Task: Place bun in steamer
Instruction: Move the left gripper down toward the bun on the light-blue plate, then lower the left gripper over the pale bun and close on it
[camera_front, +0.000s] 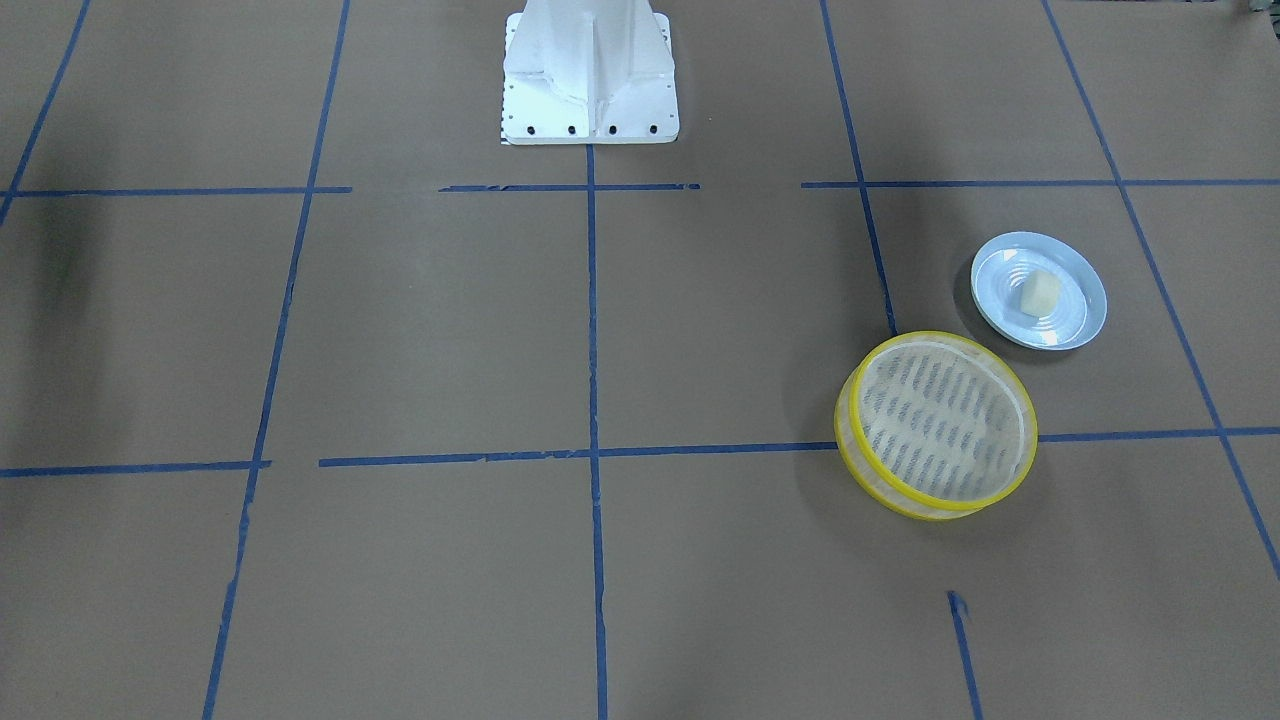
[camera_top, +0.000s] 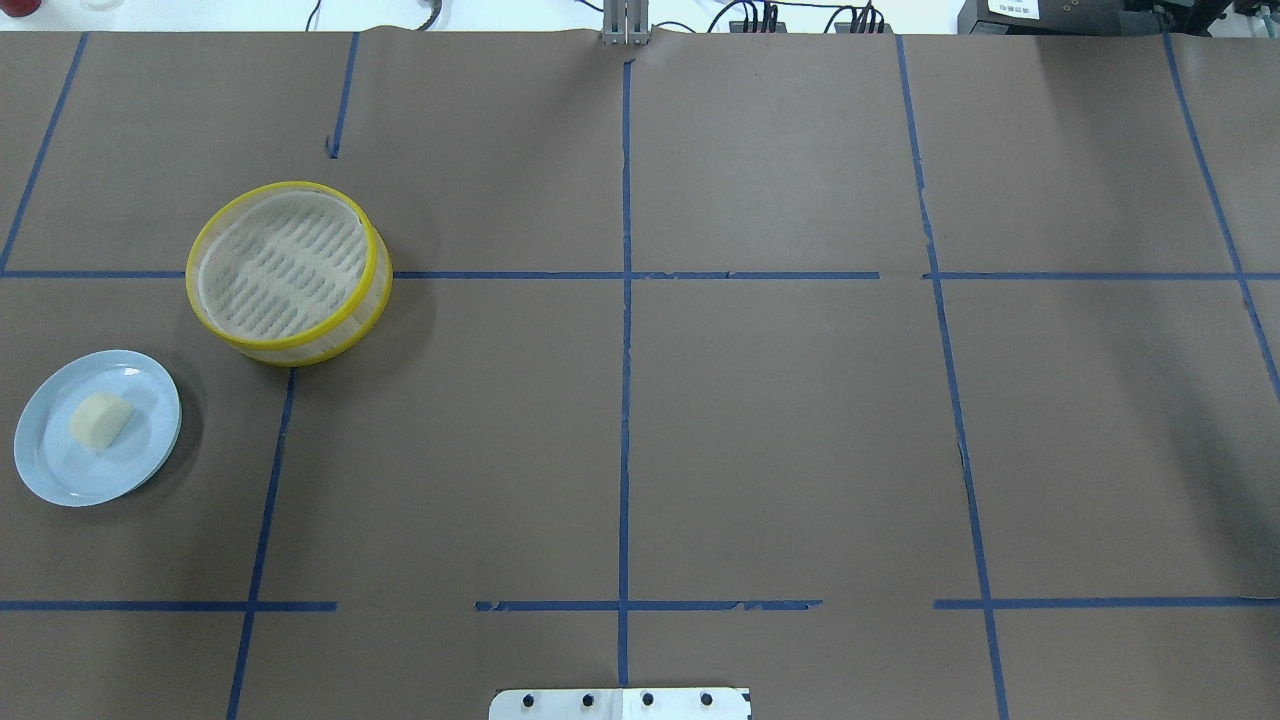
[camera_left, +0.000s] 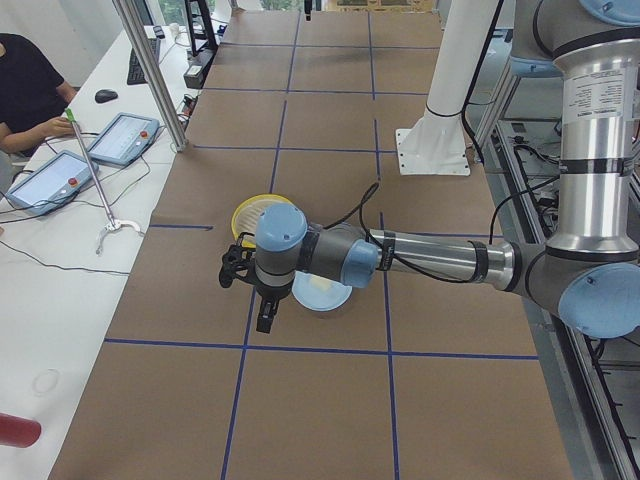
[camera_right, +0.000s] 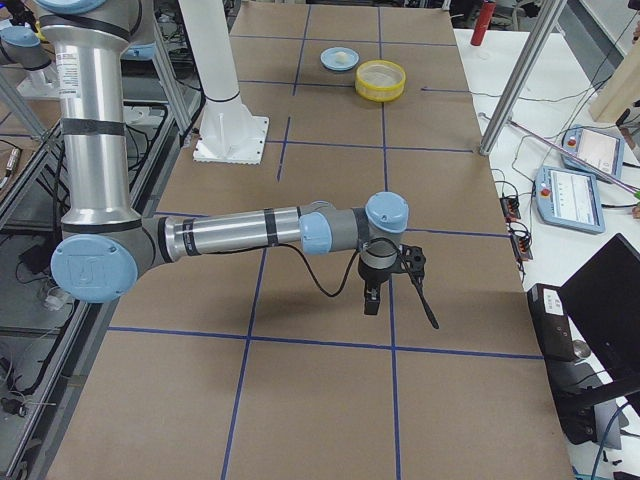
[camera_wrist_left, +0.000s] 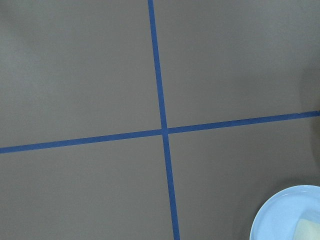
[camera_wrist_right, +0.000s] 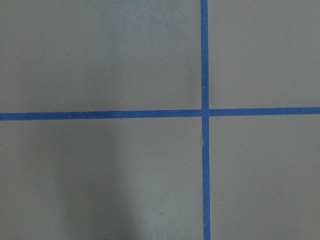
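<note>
Though the steamer (camera_top: 285, 262) stands just beside it, the bun (camera_top: 101, 419) lies on the pale blue plate (camera_top: 60, 480), near its middle, on the robot's left side of the worktop (camera_top: 780, 420). The steamer sits upright, apart from the plate, over a crossing of blue tape lines (camera_top: 625, 400). In the left side view the left hand (camera_left: 265, 318) hangs pointing down above the worktop, close by the plate. Whether its fingers are spread or closed, I cannot tell. The right hand (camera_right: 371, 298) hangs likewise far from bun and steamer, above a tape line, and how far it is open cannot be told either.
</note>
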